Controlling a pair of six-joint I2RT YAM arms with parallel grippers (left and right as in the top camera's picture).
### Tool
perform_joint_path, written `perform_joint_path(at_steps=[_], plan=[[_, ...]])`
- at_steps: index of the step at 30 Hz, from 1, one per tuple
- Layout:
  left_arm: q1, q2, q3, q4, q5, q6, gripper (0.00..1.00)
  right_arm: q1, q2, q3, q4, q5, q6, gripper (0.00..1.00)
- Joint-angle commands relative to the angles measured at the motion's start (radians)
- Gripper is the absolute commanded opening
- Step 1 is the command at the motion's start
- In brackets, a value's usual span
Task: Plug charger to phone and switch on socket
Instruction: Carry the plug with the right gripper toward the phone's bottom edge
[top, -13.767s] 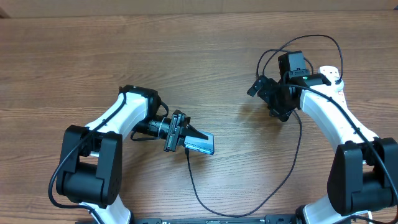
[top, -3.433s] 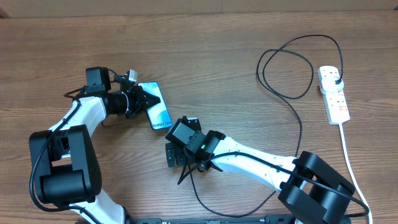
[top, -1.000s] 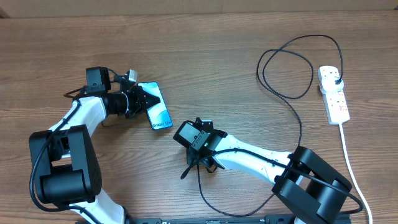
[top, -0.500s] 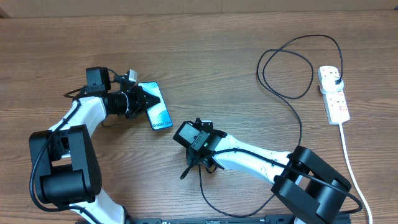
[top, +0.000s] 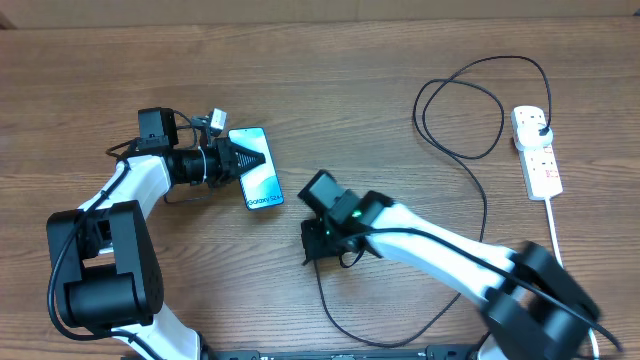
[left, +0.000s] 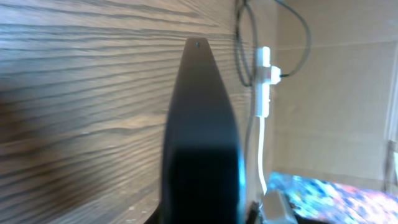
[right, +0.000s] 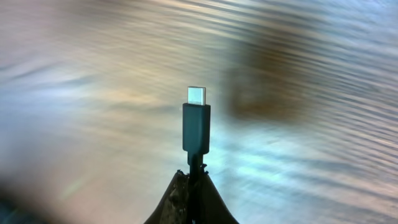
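The phone (top: 259, 174), with its light blue-teal screen, is held off the table by my left gripper (top: 241, 159), shut on its upper end. In the left wrist view the phone (left: 203, 124) shows edge-on as a dark blade, gripped at the bottom by my left gripper (left: 205, 214). My right gripper (top: 312, 252) is shut on the charger cable (top: 478, 250) just behind its small plug tip, a short way right of and below the phone. In the right wrist view the plug tip (right: 196, 121) sticks up from my right gripper (right: 193, 179). The white socket (top: 536, 152) lies at the far right.
A white plug (top: 540, 128) sits in the socket's top outlet. The thick white cord (top: 566, 270) runs down the right edge. The charger cable loops (top: 455, 100) left of the socket and curves along the table's front. The right arm is motion-blurred.
My right gripper shut on the charger's tip and swung up and to the right with it. The left gripper shifted the phone slightly to the right.
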Motion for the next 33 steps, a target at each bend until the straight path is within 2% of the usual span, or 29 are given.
perform_joint_path(at_steps=[1, 6, 11, 15, 18, 23, 27, 30, 33], plan=[[0.010, -0.021, -0.003, 0.001, 0.156, -0.011, 0.04, -0.002, -0.128, 0.011, 0.000, -0.252, -0.203, 0.04], [0.010, -0.022, -0.018, 0.000, 0.269, -0.009, 0.04, 0.017, -0.165, -0.009, -0.023, -0.296, -0.225, 0.04], [0.012, -0.022, -0.072, 0.000, 0.385, 0.002, 0.05, 0.050, -0.165, -0.069, 0.064, -0.321, -0.225, 0.04], [0.041, -0.024, -0.135, 0.000, 0.399, 0.024, 0.05, 0.054, -0.166, -0.085, 0.117, -0.383, -0.225, 0.04], [0.084, -0.036, -0.172, -0.042, 0.493, 0.136, 0.05, 0.053, -0.193, -0.085, 0.101, -0.380, -0.225, 0.04], [0.175, -0.055, -0.175, -0.330, 0.493, 0.396, 0.04, 0.053, -0.283, -0.085, 0.092, -0.380, -0.219, 0.04], [0.185, -0.055, -0.175, -0.518, 0.493, 0.554, 0.05, 0.055, -0.322, -0.085, 0.052, -0.355, -0.204, 0.04], [0.173, -0.055, -0.175, -0.600, 0.493, 0.629, 0.04, 0.056, -0.322, -0.090, 0.020, -0.321, -0.182, 0.04], [0.158, -0.055, -0.175, -0.621, 0.493, 0.652, 0.04, 0.061, -0.322, -0.108, 0.032, -0.320, -0.160, 0.04]])
